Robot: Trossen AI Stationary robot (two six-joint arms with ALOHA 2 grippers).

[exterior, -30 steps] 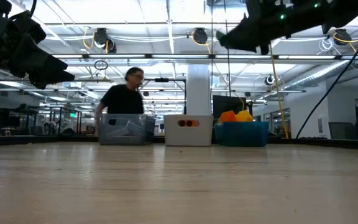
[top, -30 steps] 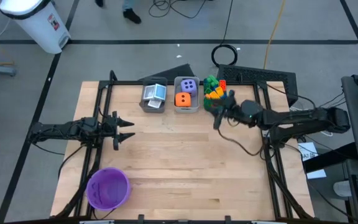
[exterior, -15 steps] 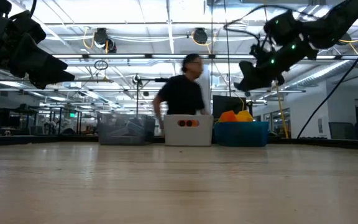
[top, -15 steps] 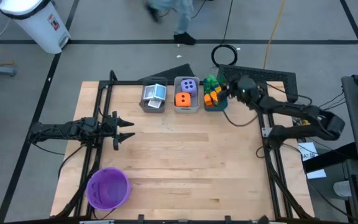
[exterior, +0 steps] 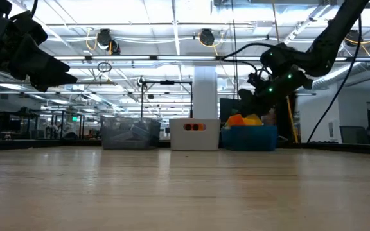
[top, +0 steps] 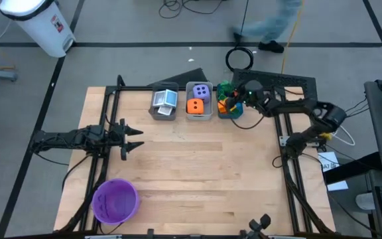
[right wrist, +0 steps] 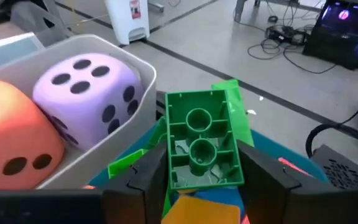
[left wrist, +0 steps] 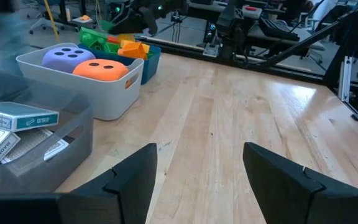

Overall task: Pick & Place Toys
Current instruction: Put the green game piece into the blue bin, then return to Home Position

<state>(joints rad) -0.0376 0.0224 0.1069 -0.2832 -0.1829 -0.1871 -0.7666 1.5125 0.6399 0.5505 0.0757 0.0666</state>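
The right end effector (right wrist: 201, 180) grips a green hollow plastic building brick (right wrist: 202, 148) above the blue rectangular bin (top: 229, 111) of multicoloured bricks, beside the purple die (right wrist: 89, 93) and orange die (right wrist: 11, 146) in their white bin (top: 198, 113). The left end effector (top: 132, 139) hangs open, empty, over the wooden surface (top: 197, 166). Sorting looks nearly done, with the brick apparently last to go.

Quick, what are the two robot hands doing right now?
Left gripper: open, holding nothing.
Right gripper: shut on a green brick above the blue bin.

Purple die (right wrist: 89, 93) (black dots), green brick (right wrist: 199, 138).
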